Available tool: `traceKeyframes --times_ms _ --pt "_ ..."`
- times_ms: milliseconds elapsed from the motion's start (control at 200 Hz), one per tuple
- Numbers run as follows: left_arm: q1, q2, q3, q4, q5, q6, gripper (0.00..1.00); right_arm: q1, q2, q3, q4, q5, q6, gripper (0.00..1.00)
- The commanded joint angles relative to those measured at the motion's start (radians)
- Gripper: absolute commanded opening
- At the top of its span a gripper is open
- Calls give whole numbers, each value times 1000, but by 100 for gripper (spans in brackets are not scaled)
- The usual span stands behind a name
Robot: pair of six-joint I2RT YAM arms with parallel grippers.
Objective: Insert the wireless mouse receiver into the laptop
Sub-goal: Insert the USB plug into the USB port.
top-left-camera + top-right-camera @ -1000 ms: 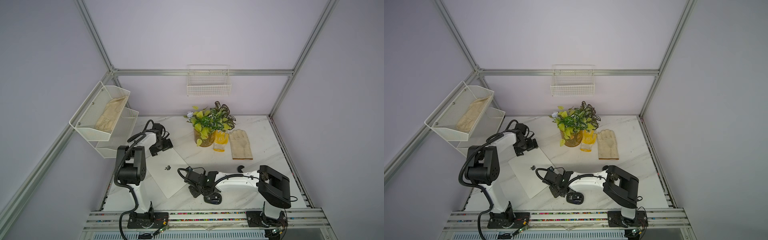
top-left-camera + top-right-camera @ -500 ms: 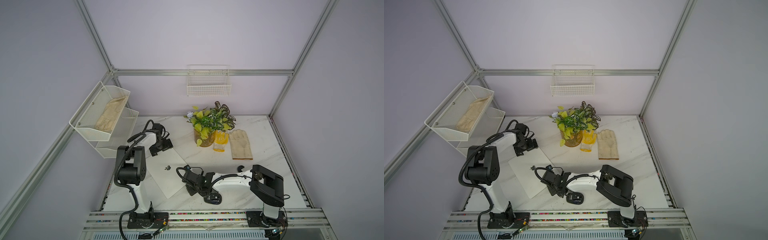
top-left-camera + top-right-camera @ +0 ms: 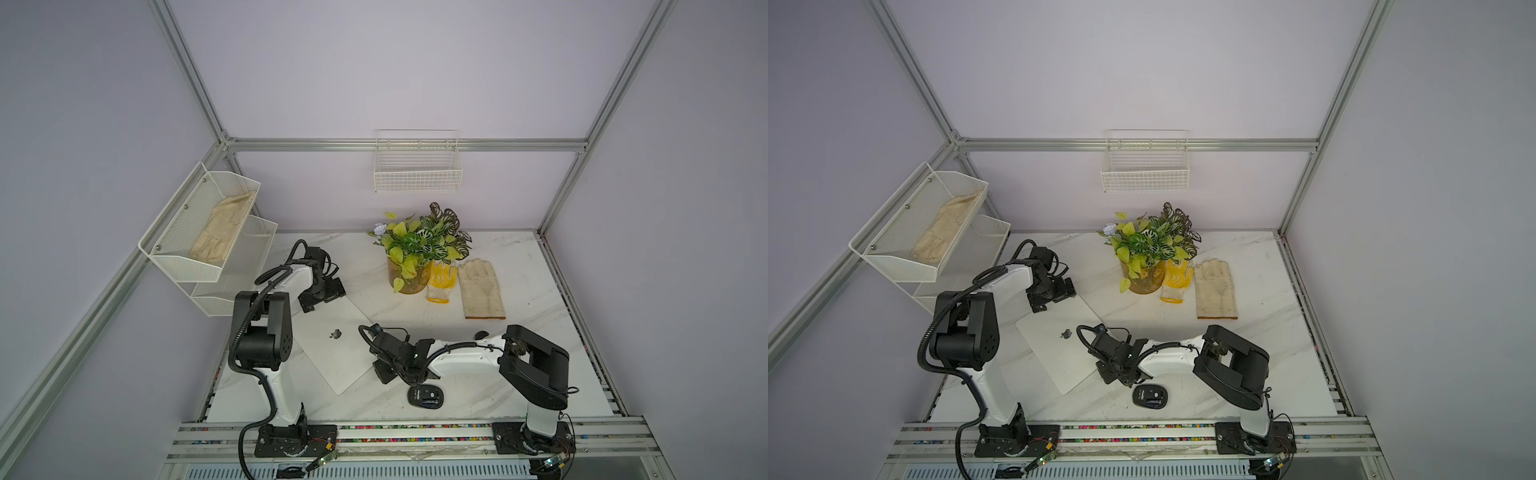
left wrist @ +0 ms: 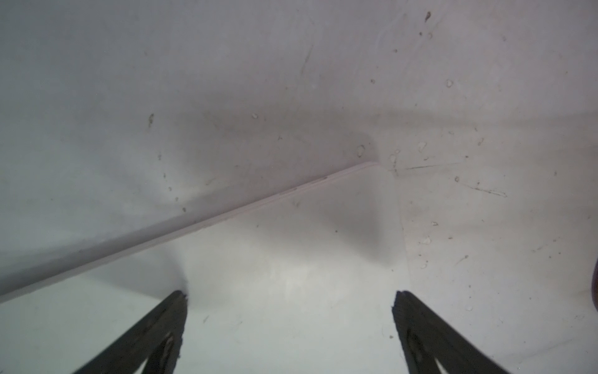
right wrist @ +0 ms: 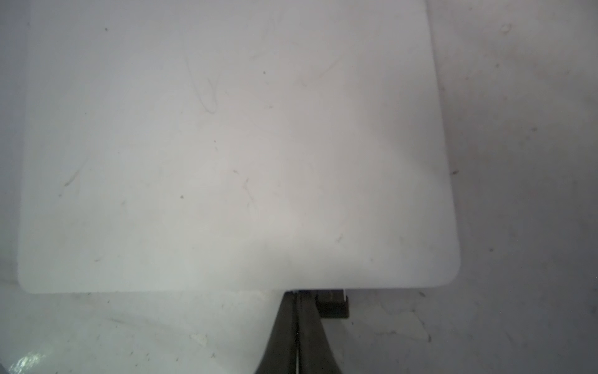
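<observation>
The white-silver laptop (image 3: 328, 357) (image 3: 1050, 353) lies shut on the marble table, with its dark logo up. In the right wrist view the wireless mouse receiver (image 5: 333, 306), a tiny black stub, sits against the laptop (image 5: 226, 145) edge. My right gripper (image 5: 297, 294) (image 3: 381, 370) (image 3: 1106, 372) is shut beside it, with the stub outside the fingers and touching one. The left gripper (image 4: 289, 299) (image 3: 322, 297) (image 3: 1050, 297) stands open over the far corner of the laptop (image 4: 291, 275) with nothing between its fingers.
A black mouse (image 3: 426, 396) (image 3: 1150, 396) lies underside up near the table's front edge. A small black piece (image 3: 482, 333) lies behind the right arm. At the back stand a potted plant (image 3: 419, 249), a yellow glove (image 3: 441, 280) and a beige glove (image 3: 480, 286). A wire shelf (image 3: 199, 232) hangs on the left.
The right arm's elbow swung a little left and back, and its gripper stayed at the laptop's near right edge. The left arm has not moved.
</observation>
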State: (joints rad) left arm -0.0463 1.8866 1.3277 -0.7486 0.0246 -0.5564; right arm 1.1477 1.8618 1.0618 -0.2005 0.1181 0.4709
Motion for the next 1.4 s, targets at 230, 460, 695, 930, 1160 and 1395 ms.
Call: traceKeyframes --times_ms 230,460,695,930,1160,1395 --pt "2 35 -2 5 -14 7 100 -1 -109 -85 -105 22 51 8" --pt "3 26 -12 5 -12 9 100 -2 16 7 -100 59 40 7" --pt "2 18 -19 4 -11 13 100 -21 110 76 -85 126 16 6" --pt "-3 2 -38 3 -8 11 100 -62 85 65 -66 149 -22 6" --pt "-51 -32 -56 -9 -25 -15 100 -158 39 33 -59 113 -58 8" --pt "-82 -60 -145 19 15 -86 100 -223 91 100 -59 55 -100 10"
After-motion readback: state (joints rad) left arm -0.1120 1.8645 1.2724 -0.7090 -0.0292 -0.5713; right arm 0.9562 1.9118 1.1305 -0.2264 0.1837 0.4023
